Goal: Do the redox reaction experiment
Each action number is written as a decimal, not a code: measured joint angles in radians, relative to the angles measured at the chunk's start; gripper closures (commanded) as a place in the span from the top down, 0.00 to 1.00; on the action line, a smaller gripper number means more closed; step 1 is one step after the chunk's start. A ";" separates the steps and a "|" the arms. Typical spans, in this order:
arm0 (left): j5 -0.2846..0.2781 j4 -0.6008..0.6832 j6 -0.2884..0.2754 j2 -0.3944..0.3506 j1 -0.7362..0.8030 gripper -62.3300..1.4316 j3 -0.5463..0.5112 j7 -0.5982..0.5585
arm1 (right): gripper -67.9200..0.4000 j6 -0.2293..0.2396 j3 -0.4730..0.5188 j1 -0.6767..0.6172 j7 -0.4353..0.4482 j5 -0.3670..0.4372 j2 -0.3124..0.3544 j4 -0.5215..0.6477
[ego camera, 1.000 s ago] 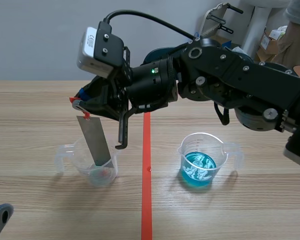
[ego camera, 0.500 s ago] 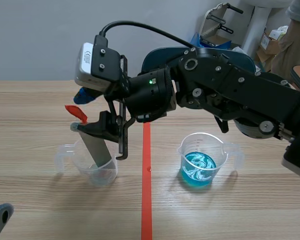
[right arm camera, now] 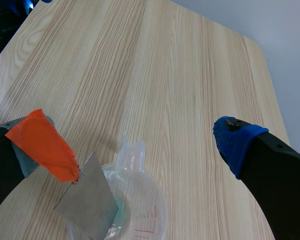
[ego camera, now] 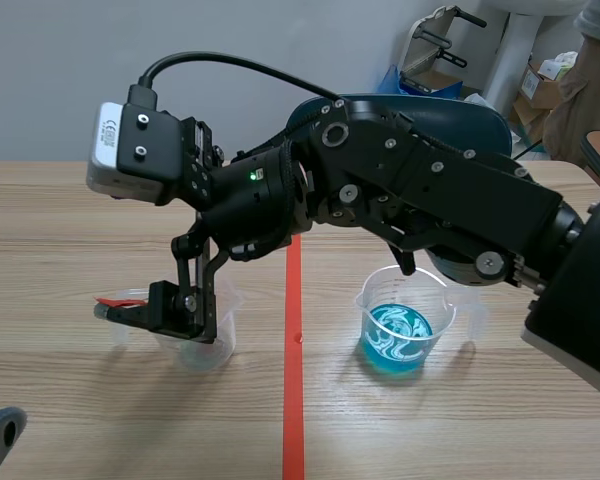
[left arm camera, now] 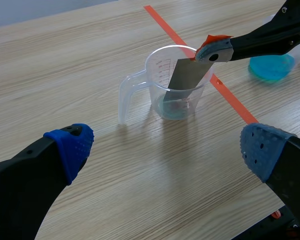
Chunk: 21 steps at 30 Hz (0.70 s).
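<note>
A grey metal sheet (right arm camera: 90,202) leans inside the clear beaker (right arm camera: 140,210) on the left of the table, its lower end in a little liquid. My right gripper (right arm camera: 140,145) hangs over that beaker, open wide. Its grey-blue-padded finger (ego camera: 110,303) lies right by the sheet's top corner; the blue-padded finger stands far off. The left wrist view shows the beaker (left arm camera: 177,80), the sheet (left arm camera: 187,80) and that grey-blue-tipped finger (left arm camera: 215,47) ahead of my left gripper (left arm camera: 165,150), which is open and holds nothing. The second beaker (ego camera: 400,325) holds blue liquid.
An orange-red tape line (ego camera: 293,400) runs between the two beakers. The right arm (ego camera: 420,200) spans the table's middle above the blue beaker. A person's sleeve (ego camera: 595,60), a chair and boxes stand behind the table at the back right.
The right gripper went from shut on the metal sheet to wide open and swung down by the left beaker. The sheet is let go and rests in the beaker.
</note>
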 measured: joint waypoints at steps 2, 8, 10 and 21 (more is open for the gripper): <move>0.000 0.000 0.000 0.000 0.000 1.00 0.000 0.000 | 1.00 0.000 0.000 -0.006 -0.001 0.002 0.000 0.000; 0.000 0.000 0.000 0.000 -0.001 1.00 0.000 0.000 | 1.00 0.000 0.000 -0.041 -0.024 0.002 0.000 0.000; 0.000 0.000 0.000 0.000 -0.002 1.00 0.000 0.000 | 1.00 0.000 0.000 -0.043 -0.024 0.002 0.000 0.000; 0.000 0.000 0.000 0.000 -0.002 1.00 0.000 0.000 | 1.00 0.000 0.000 -0.043 -0.024 0.002 0.000 0.000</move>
